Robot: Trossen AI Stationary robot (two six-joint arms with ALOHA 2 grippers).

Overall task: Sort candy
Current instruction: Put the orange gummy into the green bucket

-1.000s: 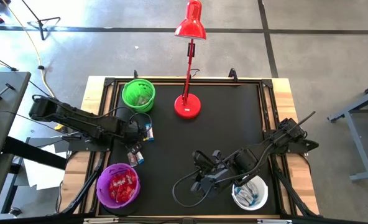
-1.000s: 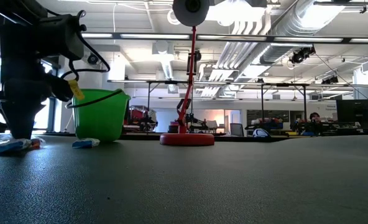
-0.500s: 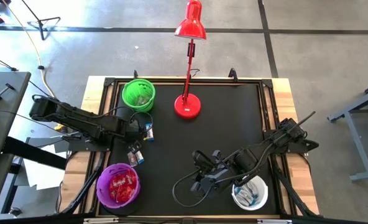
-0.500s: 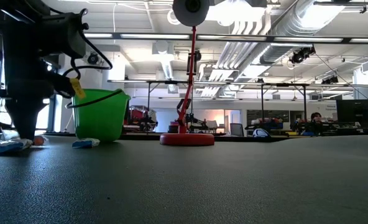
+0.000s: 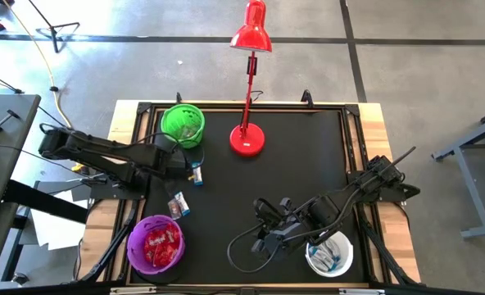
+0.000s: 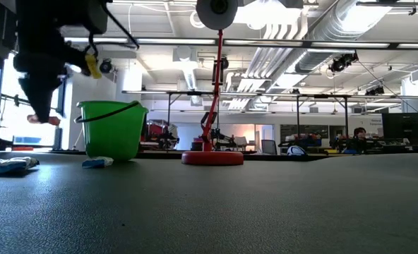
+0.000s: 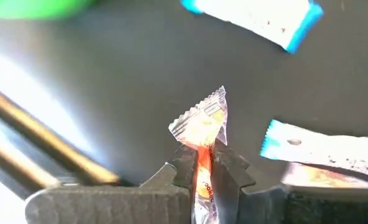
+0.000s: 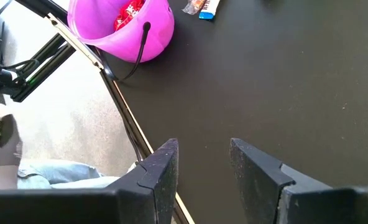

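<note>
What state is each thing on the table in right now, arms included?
left gripper: jaws shut on a red candy, lifted off the table beside the green bowl
right gripper: jaws open, empty, near the white bowl
purple bowl: upright, holding red candies
white bowl: upright, holding blue-and-white candies
loose candies: lying on the mat
red lamp: standing upright

Bowls: three: one green bowl (image 5: pixel 182 124), one purple bowl (image 5: pixel 155 244), one white bowl (image 5: pixel 330 256).
Lamps: one red lamp (image 5: pixel 248 138).
Arms: two, one left gripper (image 7: pixel 204 175) and one right gripper (image 8: pixel 202 163).
Sweets held: one red sweet (image 7: pixel 204 127), in the left gripper.
Loose sweets on the mat: at least three: one blue-and-white sweet (image 5: pixel 197 174) near the green bowl, a small cluster (image 5: pixel 178 205) above the purple bowl, exact count unclear.
Sweets in bowls: several each, too small to count.
</note>
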